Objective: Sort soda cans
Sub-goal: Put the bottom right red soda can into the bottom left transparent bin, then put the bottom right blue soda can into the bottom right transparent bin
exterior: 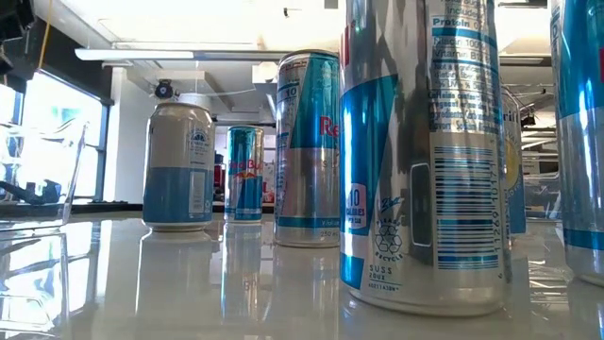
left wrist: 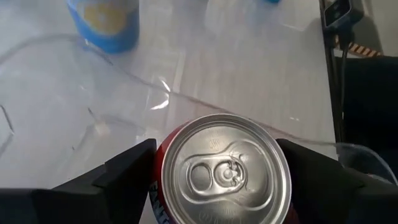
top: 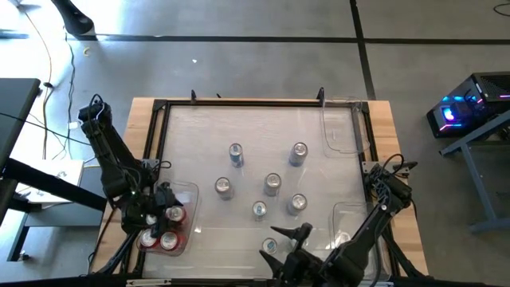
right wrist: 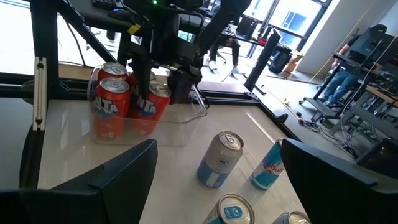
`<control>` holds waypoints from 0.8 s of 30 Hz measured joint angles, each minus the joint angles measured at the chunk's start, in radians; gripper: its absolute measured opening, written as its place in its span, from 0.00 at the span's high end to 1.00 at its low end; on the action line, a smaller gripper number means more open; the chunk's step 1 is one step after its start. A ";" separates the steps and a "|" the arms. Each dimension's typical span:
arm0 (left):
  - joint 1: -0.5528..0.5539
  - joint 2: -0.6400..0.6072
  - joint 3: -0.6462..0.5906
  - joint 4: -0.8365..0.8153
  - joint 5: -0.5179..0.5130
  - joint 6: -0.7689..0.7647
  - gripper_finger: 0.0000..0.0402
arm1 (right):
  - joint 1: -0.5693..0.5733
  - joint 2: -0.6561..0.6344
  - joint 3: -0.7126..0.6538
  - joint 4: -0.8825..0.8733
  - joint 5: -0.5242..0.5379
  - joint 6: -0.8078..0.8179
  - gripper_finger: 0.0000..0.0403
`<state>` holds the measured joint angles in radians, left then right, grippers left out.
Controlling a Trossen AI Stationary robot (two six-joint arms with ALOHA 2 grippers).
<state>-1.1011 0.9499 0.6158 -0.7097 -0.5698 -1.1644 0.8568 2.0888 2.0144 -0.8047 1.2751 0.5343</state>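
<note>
Several red cans stand in a clear bin point(top: 188, 191) at the table's left near corner. My left gripper point(top: 165, 199) hangs over that bin, opening around one red can point(left wrist: 227, 171); it also shows in the right wrist view, left gripper point(right wrist: 163, 70). Several silver-blue cans point(top: 272, 183) stand upright on their bases mid-table, and they show close up in the low view, cans point(exterior: 425, 151). My right gripper point(top: 287, 243) is raised at the near edge and open. Its fingers point toward the table's left. One silver-blue can point(top: 269, 245) stands below its fingertips, its top point(right wrist: 233, 208) showing low between them, untouched. My left gripper has the red can's body just under the silver top point(left wrist: 160, 180) between its two opening fingers, which come from above pointing down. The can stands upright in the bin beside the other red cans point(right wrist: 111, 102). Whether its base rests on the bin floor I cannot tell.
Two more clear bins sit on the right side, one at the far right point(top: 341, 127) and one at the near right point(top: 351, 219). A black frame point(top: 239, 102) rims the white table top. Open table lies between the cans and the left bin.
</note>
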 joint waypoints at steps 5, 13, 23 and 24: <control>0.000 -0.001 0.000 0.016 0.027 -0.014 0.18 | -0.006 0.000 0.000 0.000 0.000 0.000 0.16; 0.000 -0.021 0.003 0.019 0.061 -0.013 0.16 | -0.007 0.000 0.000 0.000 0.000 0.000 0.16; 0.066 -0.096 0.158 -0.146 0.016 0.137 0.16 | -0.012 0.000 0.000 0.000 0.000 -0.011 0.16; 0.093 -0.099 0.169 -0.177 0.006 0.173 0.16 | -0.013 0.000 0.000 0.000 0.000 -0.011 0.16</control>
<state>-1.0082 0.8509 0.7850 -0.8868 -0.5635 -0.9912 0.8433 2.0888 2.0144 -0.8047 1.2747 0.5230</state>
